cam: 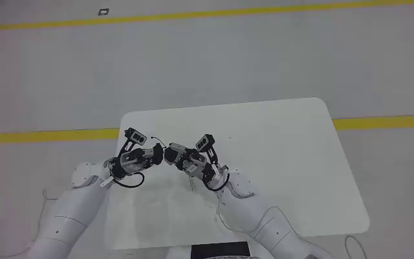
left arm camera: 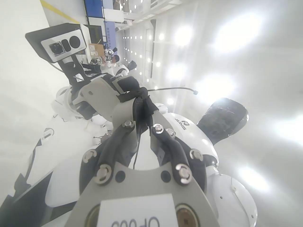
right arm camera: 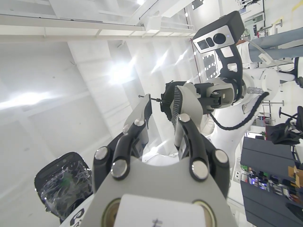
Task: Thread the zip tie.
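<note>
Holding: the left claw (left arm camera: 142, 100) is clamped on the zip tie (left arm camera: 171, 88), its fingers pressed together around the black strap.
Zip tie: it hangs in the air above the table (cam: 291, 149), between the two claws. One thin end sticks out past the left claw with a small knob at its tip. Another length hangs down between that claw's fingers.
Right claw (right arm camera: 162, 96): the jaws stand apart (its own wrist view shows a clear gap) and pinch nothing. The strap's thin end reaches into the gap opposite the ribbed pad (right arm camera: 175, 105) and passes the other finger. I cannot tell whether it touches either one.
Arms: both are raised over the near left part of the table, with the claws tip to tip, just beside each other.
Table: white, with rounded corners.
Floor: grey, with yellow lines (cam: 194, 14) running across it beyond the table.
</note>
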`<act>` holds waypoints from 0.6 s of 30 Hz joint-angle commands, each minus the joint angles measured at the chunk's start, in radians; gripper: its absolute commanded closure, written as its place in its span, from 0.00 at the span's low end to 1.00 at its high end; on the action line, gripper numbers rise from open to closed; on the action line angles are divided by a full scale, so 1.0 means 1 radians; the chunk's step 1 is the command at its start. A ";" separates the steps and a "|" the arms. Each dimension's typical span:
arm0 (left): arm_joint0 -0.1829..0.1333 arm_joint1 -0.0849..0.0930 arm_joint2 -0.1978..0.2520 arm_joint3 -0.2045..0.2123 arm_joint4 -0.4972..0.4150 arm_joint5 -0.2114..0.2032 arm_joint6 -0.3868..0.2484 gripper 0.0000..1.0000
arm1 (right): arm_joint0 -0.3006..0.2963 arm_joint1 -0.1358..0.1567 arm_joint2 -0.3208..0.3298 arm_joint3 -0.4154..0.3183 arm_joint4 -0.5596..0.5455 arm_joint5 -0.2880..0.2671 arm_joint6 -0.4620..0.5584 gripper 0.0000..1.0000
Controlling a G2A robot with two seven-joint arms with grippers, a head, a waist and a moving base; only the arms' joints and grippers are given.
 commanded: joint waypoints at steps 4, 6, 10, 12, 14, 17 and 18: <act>0.000 0.000 0.000 0.000 0.000 0.000 0.000 1.00 | 0.001 -0.008 0.009 0.010 -0.011 0.000 0.000 0.84; 0.000 0.000 0.000 0.000 0.000 0.000 0.000 1.00 | 0.002 -0.012 0.013 0.016 -0.014 0.000 0.001 0.84; 0.000 0.000 0.000 0.000 0.000 0.000 0.000 1.00 | 0.004 -0.018 0.018 0.025 -0.021 0.000 0.002 0.85; 0.000 0.000 0.000 0.000 0.000 0.000 0.000 1.00 | 0.005 -0.021 0.020 0.029 -0.023 0.000 0.003 0.85; 0.000 0.000 0.000 0.000 0.000 0.000 0.000 1.00 | 0.006 -0.024 0.022 0.033 -0.025 0.000 0.003 0.86; 0.000 0.000 0.000 0.000 0.000 0.000 0.000 1.00 | 0.008 -0.029 0.025 0.038 -0.028 0.000 0.004 0.90; 0.000 0.000 0.000 0.000 0.000 0.000 0.000 1.00 | 0.008 -0.030 0.026 0.039 -0.029 0.000 0.004 0.93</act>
